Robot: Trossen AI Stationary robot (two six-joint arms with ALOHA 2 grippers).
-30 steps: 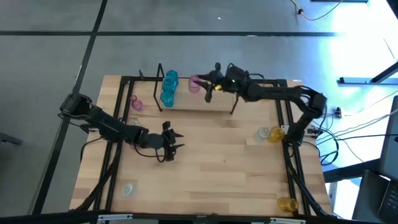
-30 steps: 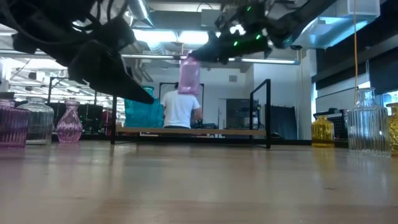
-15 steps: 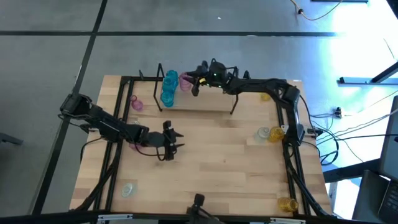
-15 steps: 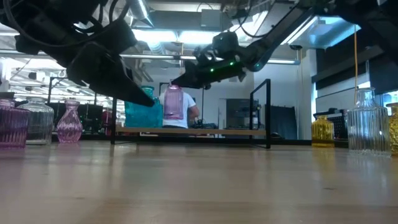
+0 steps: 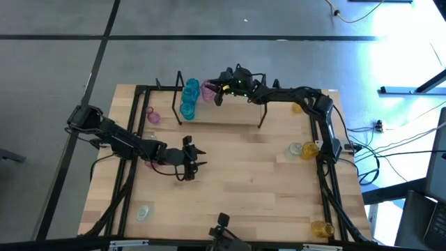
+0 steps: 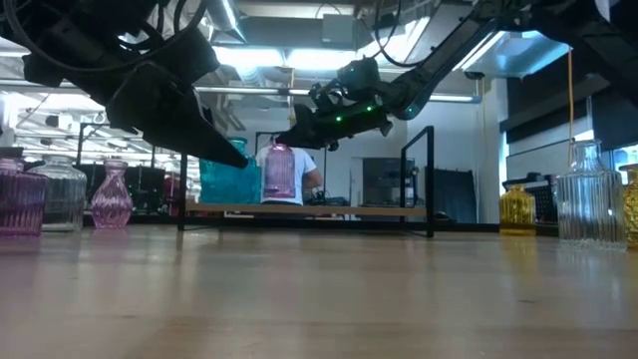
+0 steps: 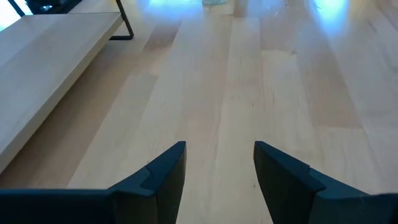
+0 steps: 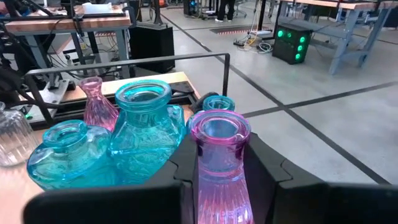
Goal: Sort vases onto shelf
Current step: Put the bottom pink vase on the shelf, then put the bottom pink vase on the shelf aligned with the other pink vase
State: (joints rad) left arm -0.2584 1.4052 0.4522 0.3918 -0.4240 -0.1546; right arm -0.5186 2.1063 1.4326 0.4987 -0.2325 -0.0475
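My right gripper point(image 5: 212, 94) reaches across the upper middle of the overhead frame, over the low light-wood plank shelf with thin black wire end frames point(image 5: 230, 116). Its two dark fingers point(image 8: 273, 171) are pinched on the neck of a translucent pink glass vase with a flared round lip point(image 8: 220, 163), one finger on each side of the glass. In the table-level frame this pink vase point(image 6: 280, 171) hangs upright just above the plank, left of centre, with a person in a white top visible behind it in the room.

Just beside the held vase, toward the shelf's left end, stands a cluster of teal-blue translucent glass vases point(image 5: 189, 99). My right wrist camera shows three of them: a squat round one point(image 8: 69, 155), a taller square-shouldered one with a patterned body point(image 8: 145, 130), and a third of which only the rim shows point(image 8: 218, 102). Behind them stands a slim pink bud vase point(image 8: 97, 106).

My left gripper point(image 5: 189, 160) hovers over the bare wooden tabletop point(image 5: 244, 181) at centre-left of the overhead frame, its fingers point(image 7: 165, 174) spread apart with nothing between them.

Elsewhere on the table: the pink vase point(image 5: 152, 116) shows again left of the shelf, a clear glass vase point(image 5: 143, 212) at lower left, a clear one point(image 5: 296, 148) touching a yellow one point(image 5: 310, 150) at the right edge, and another yellow vase point(image 5: 321, 228) at lower right.
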